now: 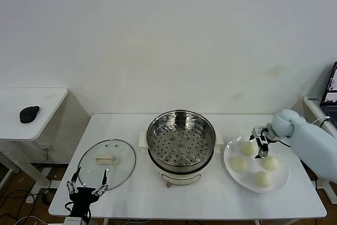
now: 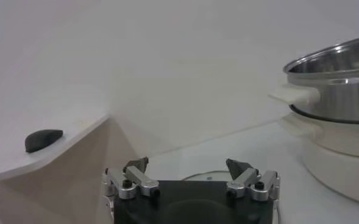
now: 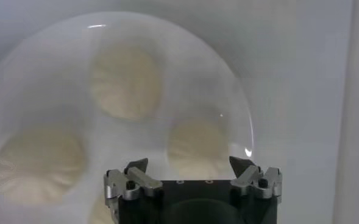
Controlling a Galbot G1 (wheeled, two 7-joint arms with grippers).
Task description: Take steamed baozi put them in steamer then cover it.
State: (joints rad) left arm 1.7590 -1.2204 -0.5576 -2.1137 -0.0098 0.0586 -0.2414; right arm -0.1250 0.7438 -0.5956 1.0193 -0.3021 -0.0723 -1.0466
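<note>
The white desk [image 1: 131, 193] carries the steamer [image 1: 180, 146] at centre frame, uncovered. The cover [image 1: 107, 163] lies flat at lower left, its rectangular handle running left to right. Four steamed baozi [image 1: 239, 164] sit on a white plate [image 1: 280, 183] at right, near the desk's right edge. The right end effector [image 1: 261, 150] hovers over the baozi, fingers apart. The left end effector [image 1: 87, 188] waits well above the desk, short of the cover, fingers apart. No legible writing.
</note>
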